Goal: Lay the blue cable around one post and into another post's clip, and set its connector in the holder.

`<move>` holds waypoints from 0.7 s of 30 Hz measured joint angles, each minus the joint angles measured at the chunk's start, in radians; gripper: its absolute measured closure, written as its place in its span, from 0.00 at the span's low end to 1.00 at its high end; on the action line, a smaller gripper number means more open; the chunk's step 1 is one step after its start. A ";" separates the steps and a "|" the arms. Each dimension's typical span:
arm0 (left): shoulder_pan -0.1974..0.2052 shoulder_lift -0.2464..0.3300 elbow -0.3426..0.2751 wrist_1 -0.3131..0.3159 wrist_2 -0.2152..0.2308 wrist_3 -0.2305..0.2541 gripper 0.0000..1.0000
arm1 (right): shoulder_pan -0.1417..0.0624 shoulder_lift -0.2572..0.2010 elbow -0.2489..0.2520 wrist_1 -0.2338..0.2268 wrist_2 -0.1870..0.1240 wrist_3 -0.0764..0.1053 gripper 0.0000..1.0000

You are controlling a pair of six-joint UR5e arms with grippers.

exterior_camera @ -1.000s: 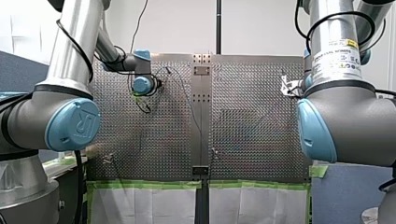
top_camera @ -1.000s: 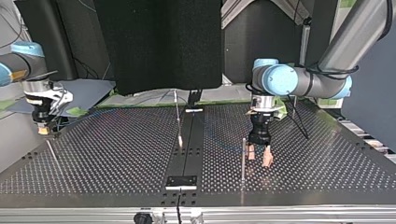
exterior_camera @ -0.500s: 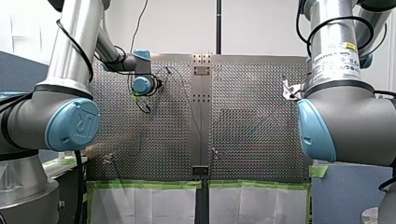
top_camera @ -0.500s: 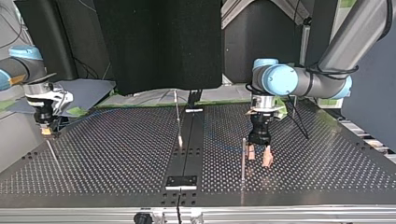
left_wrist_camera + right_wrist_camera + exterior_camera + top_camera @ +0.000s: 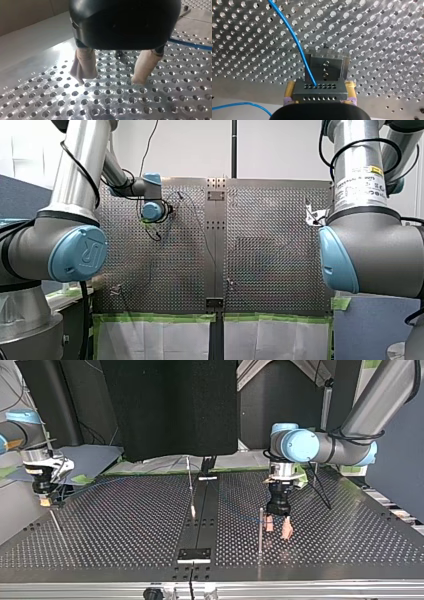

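My right gripper [image 5: 320,93] pinches the connector [image 5: 319,87] just short of the holder [image 5: 325,65], not yet seated, while my left gripper [image 5: 110,80] hangs wide and empty, the blue cable [image 5: 294,40] already routed.

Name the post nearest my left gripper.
The thin post right beside my left gripper in the top view; the middle post, by the centre strip, stands farther away.

You've got a perforated table [image 5: 125,525] with a blue cable [image 5: 190,44] lying across it and a thin post [image 5: 260,530] standing upright.
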 joint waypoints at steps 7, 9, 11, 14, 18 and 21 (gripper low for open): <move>0.000 0.000 0.000 0.000 0.000 0.001 0.00 | -0.004 0.001 0.013 -0.033 -0.044 0.022 0.99; 0.000 0.000 0.000 0.000 0.000 0.001 0.00 | -0.004 0.001 0.013 -0.039 -0.057 0.027 0.99; 0.000 0.000 -0.001 0.000 0.000 0.001 0.00 | -0.005 0.001 0.014 -0.048 -0.066 0.031 0.99; 0.000 0.000 -0.001 0.000 0.000 0.001 0.00 | -0.005 0.002 0.018 -0.062 -0.072 0.040 0.99; 0.001 0.000 -0.001 0.000 0.001 0.001 0.00 | -0.007 0.002 0.031 -0.088 -0.082 0.058 0.99; 0.001 0.000 -0.001 0.000 0.001 0.001 0.00 | -0.008 0.002 0.036 -0.102 -0.098 0.071 0.99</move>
